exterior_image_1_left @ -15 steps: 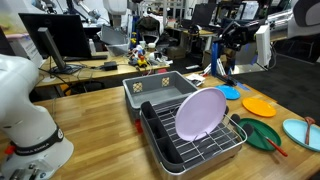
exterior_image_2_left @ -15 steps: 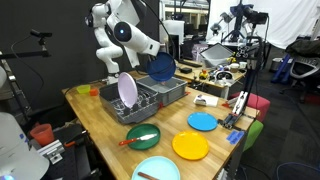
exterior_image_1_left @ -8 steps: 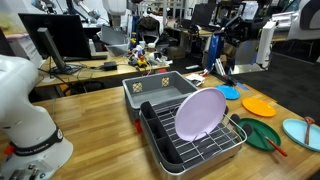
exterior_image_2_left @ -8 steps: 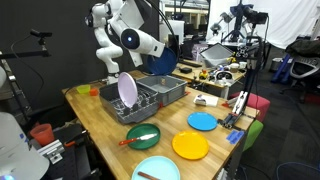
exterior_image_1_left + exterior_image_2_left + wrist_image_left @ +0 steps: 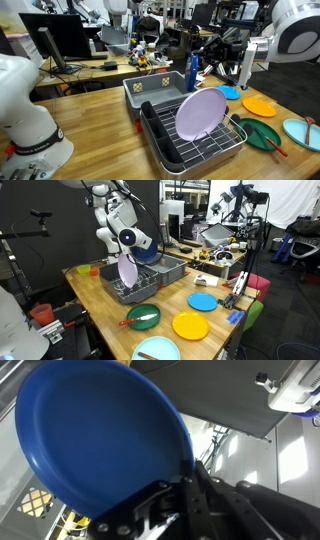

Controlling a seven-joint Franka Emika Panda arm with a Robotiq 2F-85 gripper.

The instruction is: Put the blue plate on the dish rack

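Blue plate (image 5: 100, 440) — round, smooth, glossy plastic; rim pinched in the closed gripper (image 5: 186, 488). Over the last second it was carried lower, towards the dish rack (image 5: 205, 150), and now hangs edge-on by the grey bin (image 5: 150, 90) — slotting pending. Rack: silver wire prongs, lavender plate (image 5: 200, 112) upright inside.

Blue plate (image 5: 100, 440): looked smooth plastic — slight sheen.
Dish rack (image 5: 215, 150): was silver metal wire.
Table (image 5: 90, 115): was wood — smooth.

Robotics lab: computer monitors (image 5: 58, 40), cluttered wooden workbenches (image 5: 95, 105).
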